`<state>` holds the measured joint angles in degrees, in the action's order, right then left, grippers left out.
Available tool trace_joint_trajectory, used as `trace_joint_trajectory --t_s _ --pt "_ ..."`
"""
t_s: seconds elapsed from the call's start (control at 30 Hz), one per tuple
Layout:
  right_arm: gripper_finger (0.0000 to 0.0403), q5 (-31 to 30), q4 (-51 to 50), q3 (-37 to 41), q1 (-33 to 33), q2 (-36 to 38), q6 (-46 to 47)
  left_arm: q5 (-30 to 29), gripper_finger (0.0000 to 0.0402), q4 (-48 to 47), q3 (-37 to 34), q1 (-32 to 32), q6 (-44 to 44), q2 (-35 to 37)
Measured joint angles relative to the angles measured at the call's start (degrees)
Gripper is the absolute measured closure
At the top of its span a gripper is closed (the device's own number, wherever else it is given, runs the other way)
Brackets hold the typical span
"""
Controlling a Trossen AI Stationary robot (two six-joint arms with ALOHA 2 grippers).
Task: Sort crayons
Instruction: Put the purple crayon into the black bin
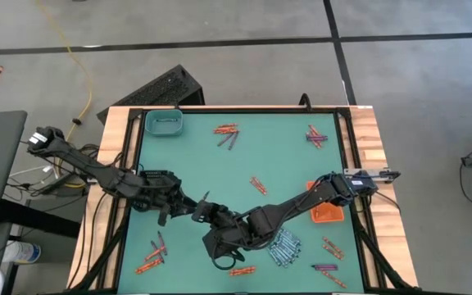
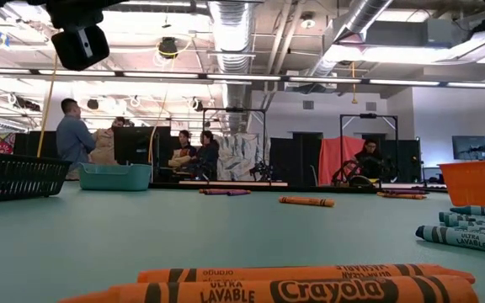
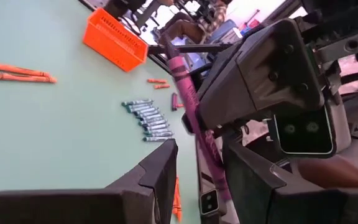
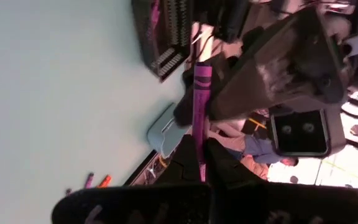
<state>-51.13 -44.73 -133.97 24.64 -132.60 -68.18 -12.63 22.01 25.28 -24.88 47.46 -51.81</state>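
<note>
Pinching one purple crayon (image 4: 201,93), right gripper (image 4: 199,152) meets the half-open left gripper (image 3: 197,171) mid-table.

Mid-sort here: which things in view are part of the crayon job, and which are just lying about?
Job: purple crayon held in the right hand, by the left hand; blue-grey crayons in a row; orange crayons; likely the orange tray, teal tray, black tray.
Lying about: yellow cable on the floor; people beyond the table.

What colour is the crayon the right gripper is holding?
Purple, clearest in the right wrist view: the crayon is pinched in the right gripper.
</note>
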Motion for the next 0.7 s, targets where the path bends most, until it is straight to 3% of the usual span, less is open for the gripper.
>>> trace_joint_trajectory --t_s 0.33,0.7 --pt "0.0403 0.0 2.1 3.2 -0.3 0.0 -2.7 0.5 0.0291 1.3 0.0 0.1 0.3 -2.2" --pt "0.0403 -1.6 2.4 5.0 -0.9 0.1 -3.4 0.0 0.0393 -1.1 0.0 0.2 -1.8 -2.6"
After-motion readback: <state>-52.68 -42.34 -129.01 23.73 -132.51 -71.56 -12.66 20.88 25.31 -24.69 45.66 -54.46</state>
